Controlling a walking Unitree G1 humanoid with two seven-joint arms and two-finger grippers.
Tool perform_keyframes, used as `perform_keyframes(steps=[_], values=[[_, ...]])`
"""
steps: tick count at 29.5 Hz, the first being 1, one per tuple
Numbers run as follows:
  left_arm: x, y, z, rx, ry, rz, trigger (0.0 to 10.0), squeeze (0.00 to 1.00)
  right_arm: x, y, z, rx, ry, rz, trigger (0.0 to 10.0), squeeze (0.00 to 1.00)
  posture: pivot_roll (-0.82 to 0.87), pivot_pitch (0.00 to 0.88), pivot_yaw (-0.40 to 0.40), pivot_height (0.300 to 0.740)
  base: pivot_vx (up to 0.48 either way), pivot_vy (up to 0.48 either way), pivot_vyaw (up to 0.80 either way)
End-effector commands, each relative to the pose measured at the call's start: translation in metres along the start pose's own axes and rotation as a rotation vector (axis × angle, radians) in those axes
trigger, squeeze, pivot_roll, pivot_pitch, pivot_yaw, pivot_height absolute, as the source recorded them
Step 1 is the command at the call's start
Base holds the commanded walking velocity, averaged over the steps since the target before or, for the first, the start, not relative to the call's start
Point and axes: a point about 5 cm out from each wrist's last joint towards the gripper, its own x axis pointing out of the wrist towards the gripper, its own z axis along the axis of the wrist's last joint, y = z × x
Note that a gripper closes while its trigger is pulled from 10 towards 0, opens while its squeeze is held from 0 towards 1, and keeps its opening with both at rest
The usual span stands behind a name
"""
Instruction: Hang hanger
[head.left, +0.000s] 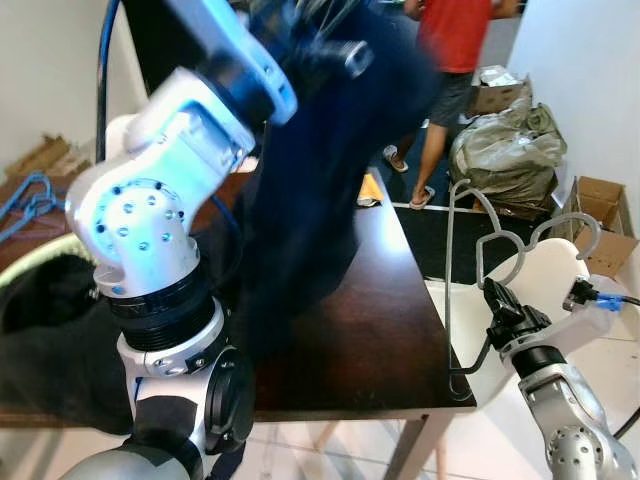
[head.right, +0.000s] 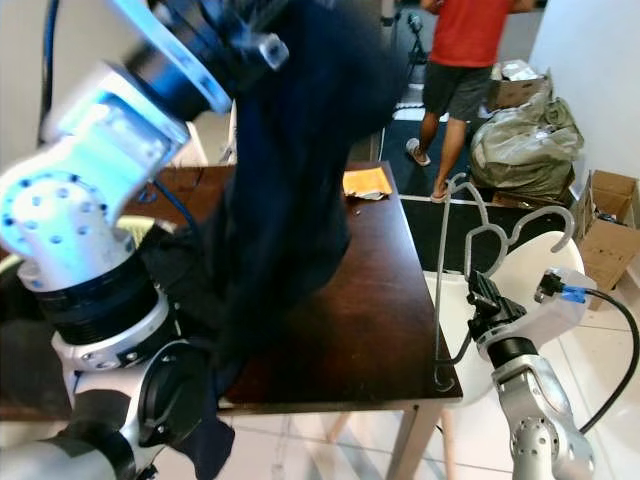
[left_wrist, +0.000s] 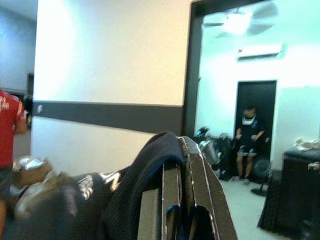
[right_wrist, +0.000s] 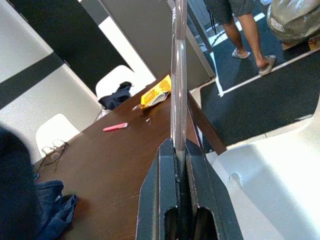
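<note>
My right gripper (head.left: 497, 300) is shut on the sloping shoulder of a grey hanger (head.left: 449, 270). It holds the hanger on end beside the right edge of the dark brown table (head.left: 370, 340). The hanger's hook (head.left: 583, 228) points right, over a white chair. In the right wrist view the hanger (right_wrist: 178, 90) runs straight out from between the shut fingers (right_wrist: 160, 190). My left arm is raised high, its gripper (head.right: 268, 48) shut on a dark navy garment (head.left: 310, 200) that hangs down onto the table. The left wrist view shows the fabric (left_wrist: 140, 185) draped over the fingers (left_wrist: 200, 200).
A white chair (head.left: 545, 285) stands right of the table. A person in a red shirt (head.left: 455, 40) stands behind, near stuffed bags (head.left: 510, 150) and a cardboard box (head.left: 600, 215). On the table lie a yellow packet (head.right: 367, 182), a pink pen (right_wrist: 115, 127) and more dark clothes (head.left: 50, 330).
</note>
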Motion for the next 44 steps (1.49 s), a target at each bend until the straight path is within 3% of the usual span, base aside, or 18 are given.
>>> perform_keyframes(steps=[1,7,11,14,16,18,20,21,23,24,25,27,28,30,33,35,42,44], values=[[0.001,0.008,0.011,0.053,-0.013,0.011,0.0,0.00,0.001,-0.002,-0.001,0.015,-0.010,-0.009,10.0,0.00,0.01,0.000,0.025,0.740,0.000,0.000,0.00],[0.006,0.017,0.019,0.098,-0.009,0.015,0.0,0.00,0.001,-0.003,-0.001,0.019,-0.014,-0.012,10.0,0.00,0.01,0.000,0.024,0.740,0.000,0.000,0.00],[0.006,0.031,0.030,0.112,-0.027,0.039,0.0,0.00,0.001,-0.004,-0.001,0.019,-0.016,-0.014,10.0,0.00,0.01,0.000,0.017,0.740,0.000,0.000,0.00],[0.001,0.040,0.032,0.122,-0.033,0.086,0.0,0.00,0.001,-0.004,0.000,0.019,-0.015,-0.013,10.0,0.00,0.01,0.000,0.012,0.740,0.000,0.000,0.00],[-0.010,0.055,0.028,0.141,-0.020,0.208,0.0,0.00,0.002,-0.004,-0.001,0.019,-0.008,-0.009,10.0,0.00,0.01,0.000,0.010,0.740,0.000,0.000,0.00],[-0.031,0.079,0.015,0.178,0.046,0.396,0.0,0.00,0.002,-0.004,0.000,0.019,0.000,-0.006,10.0,0.00,0.01,0.000,0.002,0.740,0.000,0.000,0.00],[-0.070,0.111,-0.007,0.155,0.156,0.630,0.0,0.00,0.002,-0.004,0.000,0.017,0.009,-0.003,10.0,0.00,0.01,0.000,-0.004,0.740,0.000,0.000,0.00],[-0.070,0.111,-0.007,0.155,0.156,0.630,0.0,0.00,0.002,-0.004,0.000,0.017,0.009,-0.003,10.0,0.00,0.01,0.000,-0.004,0.740,0.000,0.000,0.00],[-0.109,0.128,-0.035,0.112,0.297,0.769,0.0,0.00,0.002,-0.004,0.000,0.015,0.015,-0.001,10.0,0.00,0.01,0.000,-0.012,0.740,0.000,0.000,0.00],[-0.121,0.132,-0.046,0.099,0.353,0.798,0.0,0.00,0.002,-0.004,0.000,0.015,0.017,0.000,10.0,0.00,0.01,0.000,-0.012,0.740,0.000,0.000,0.00],[-0.121,0.132,-0.046,0.099,0.353,0.798,0.0,0.00,0.002,-0.004,0.000,0.015,0.017,0.000,10.0,0.00,0.01,0.000,-0.012,0.740,0.000,0.000,0.00],[-0.159,0.139,-0.080,0.072,0.513,0.841,0.0,0.00,0.003,-0.004,0.000,0.016,0.024,0.003,10.0,0.00,0.01,0.000,-0.020,0.740,0.000,0.000,0.00],[-0.159,0.139,-0.080,0.072,0.513,0.841,0.0,0.00,0.003,-0.004,0.000,0.016,0.024,0.003,10.0,0.00,0.01,0.000,-0.020,0.740,0.000,0.000,0.00],[-0.179,0.140,-0.097,0.066,0.584,0.850,0.0,0.00,0.004,-0.004,0.000,0.017,0.028,0.005,10.0,0.00,0.01,0.000,-0.020,0.740,0.000,0.000,0.00],[-0.181,0.133,-0.105,0.057,0.606,0.796,0.0,0.00,0.003,-0.005,0.001,0.015,0.029,0.004,10.0,0.00,0.01,0.000,-0.019,0.740,0.000,0.000,0.00],[-0.165,0.117,-0.111,0.072,0.610,0.667,0.0,0.00,0.000,-0.006,0.001,0.013,0.029,0.001,10.0,0.00,0.00,0.000,-0.011,0.740,0.000,0.000,0.00],[-0.128,0.101,-0.098,0.080,0.475,0.519,0.0,0.00,-0.003,-0.008,0.002,0.015,0.023,-0.006,10.0,0.00,0.00,0.000,-0.008,0.740,0.000,0.000,0.00],[-0.124,0.099,-0.096,0.078,0.457,0.492,0.0,0.00,-0.003,-0.008,0.002,0.016,0.023,-0.005,10.0,0.00,0.00,0.000,-0.008,0.740,0.000,0.000,0.00]])
